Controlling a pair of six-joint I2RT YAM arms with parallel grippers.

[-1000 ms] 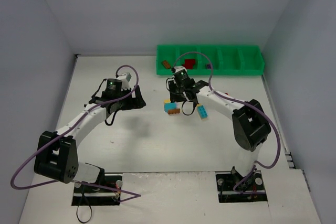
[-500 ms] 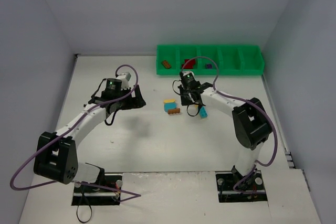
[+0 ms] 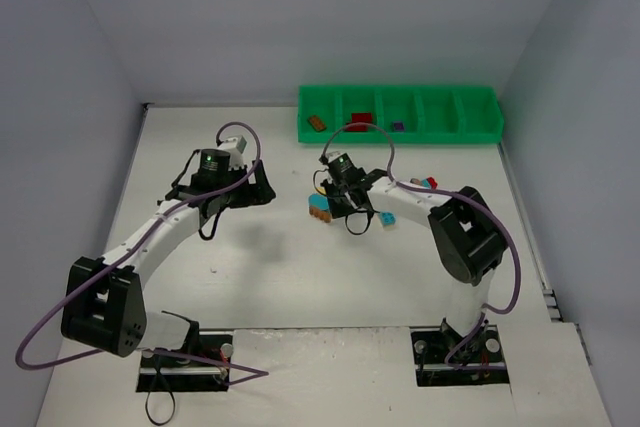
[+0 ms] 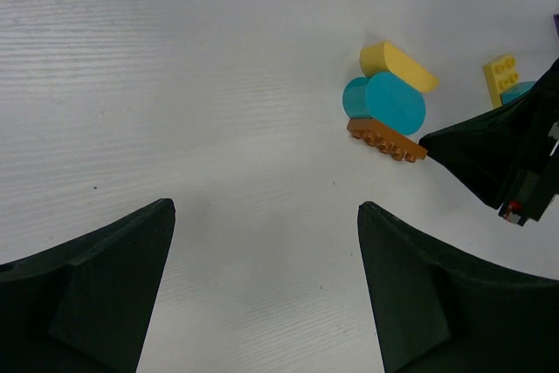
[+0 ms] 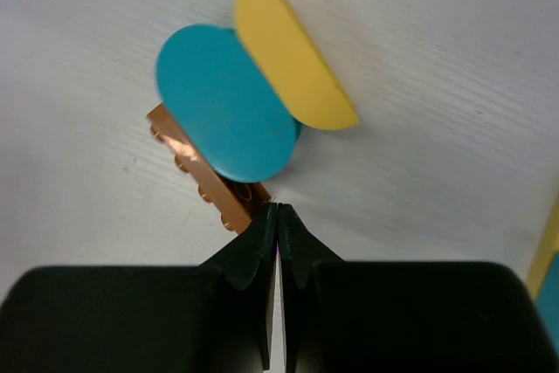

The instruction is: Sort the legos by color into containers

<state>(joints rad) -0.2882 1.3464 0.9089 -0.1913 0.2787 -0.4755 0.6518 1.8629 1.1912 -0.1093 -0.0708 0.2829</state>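
Here, at the left, the left gripper [image 4: 264,211] hovers over the white table [image 3: 270,277] with its two black fingers wide apart and nothing between them. It is well apart from the bricks, which lie off to its right.

In the middle sits a small group of plastic toy bricks: a yellow half-round brick [image 4: 400,65], a light-blue round brick [image 4: 393,102], and beside them a brown studded brick on its side. In the right wrist view the brown brick's long axis runs on a slant, from upper left down to lower right.

To the right of the group is the right gripper [image 5: 277,216], plainly the nearer arm. Its jaws are pressed together, holding nothing. The tips sit at the brown brick's near end and seem to touch it, so the group lies straight ahead of them, not between them. To grasp, the jaws would need to part and straddle the brown brick across its short side.

Beyond, the long bright green plastic tray [image 3: 440,135] has a brown brick [image 3: 317,123] in its leftmost compartment.
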